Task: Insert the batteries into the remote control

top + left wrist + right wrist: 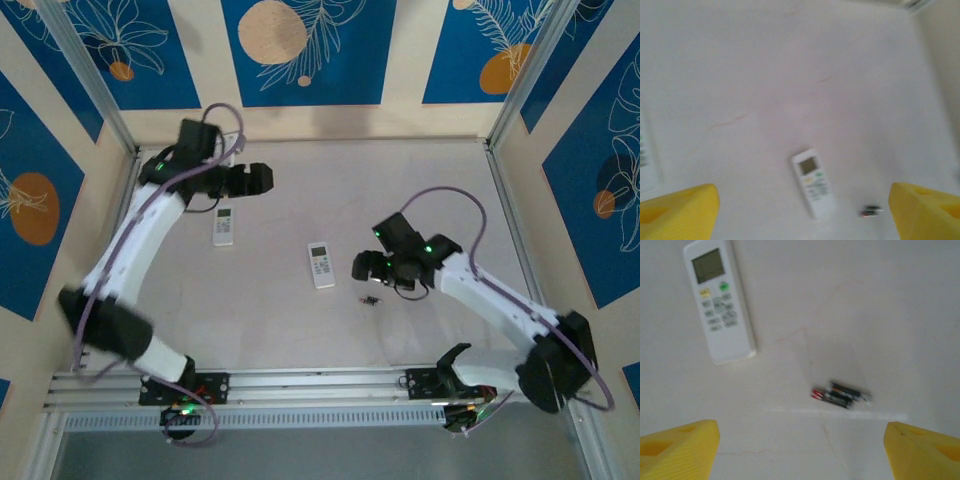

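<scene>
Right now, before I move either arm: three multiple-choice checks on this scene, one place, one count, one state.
1. Where do the batteries lie?
A. On top of a remote control
B. Against the back wall
C. On the table, right of the centre remote control's near end

2. How many remote controls are on the table?
A. One
B. Two
C. Three

3. What state is the right end effector in?
A. Open, holding nothing
B. Shut on the batteries
C. Shut on a remote control

Answers:
1 C: the right wrist view shows them on bare table, apart from the remote.
2 B: the top view shows the centre one and a second remote control further left.
3 A: its yellow fingers stand wide apart with nothing between them.
</scene>
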Available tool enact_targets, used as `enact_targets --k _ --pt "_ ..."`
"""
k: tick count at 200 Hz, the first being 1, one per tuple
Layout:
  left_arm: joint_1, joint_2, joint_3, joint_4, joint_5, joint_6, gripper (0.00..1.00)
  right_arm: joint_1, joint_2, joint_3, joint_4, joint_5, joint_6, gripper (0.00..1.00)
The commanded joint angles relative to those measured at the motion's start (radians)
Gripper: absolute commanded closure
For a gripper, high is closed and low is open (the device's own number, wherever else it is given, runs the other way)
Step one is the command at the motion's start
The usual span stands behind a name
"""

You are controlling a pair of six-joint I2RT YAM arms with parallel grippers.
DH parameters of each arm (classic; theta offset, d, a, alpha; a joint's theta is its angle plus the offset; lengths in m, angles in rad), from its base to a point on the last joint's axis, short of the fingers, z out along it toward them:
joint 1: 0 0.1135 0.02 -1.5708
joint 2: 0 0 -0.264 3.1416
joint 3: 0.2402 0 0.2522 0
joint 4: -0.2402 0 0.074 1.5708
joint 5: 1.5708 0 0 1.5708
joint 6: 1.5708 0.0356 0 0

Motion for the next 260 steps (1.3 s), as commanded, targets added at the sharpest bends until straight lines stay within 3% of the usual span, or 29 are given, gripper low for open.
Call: enact_targets --k 1,23,57,109,134,163,177,204,232,260 --pt "0.009 -0.123 -0.226 0.245 0.175 -0.116 0.08 0.049 0.136 0.101 0.050 -0.022 -0.070 0.12" --pt "0.010 -0.259 -0.363 0.239 0.123 -0.150 0.00 0.092 0.313 0.216 0.055 0.037 -0.130 0.10" --pt "0.011 -0.356 -0.487 0.124 -0.023 -0.129 0.00 0.153 0.570 0.392 0.020 0.089 -0.206 0.08" --pt "0.011 -0.382 -0.562 0.079 -0.002 -0.143 0.00 0.170 0.753 0.467 0.001 0.099 -0.175 0.08" --pt "0.011 -0.372 -0.572 0.091 0.024 -0.164 0.00 0.171 0.764 0.425 0.024 0.053 -0.175 0.14" --pt "0.010 -0.353 -0.568 0.093 0.037 -0.197 0.00 0.180 0.746 0.397 0.028 0.043 -0.162 0.38" --pt "0.011 -0.332 -0.561 0.094 0.067 -0.228 0.00 0.171 0.708 0.375 0.054 0.011 -0.152 0.44" --pt "0.011 -0.247 -0.529 0.091 0.193 -0.274 0.00 0.163 0.573 0.324 0.143 -0.069 -0.162 0.46" --pt "0.006 -0.191 -0.529 0.171 0.348 -0.322 0.00 0.188 0.432 0.231 0.314 -0.253 -0.189 0.47" --pt "-0.008 -0.161 -0.532 0.237 0.407 -0.366 0.00 0.216 0.362 0.189 0.415 -0.371 -0.196 0.47"
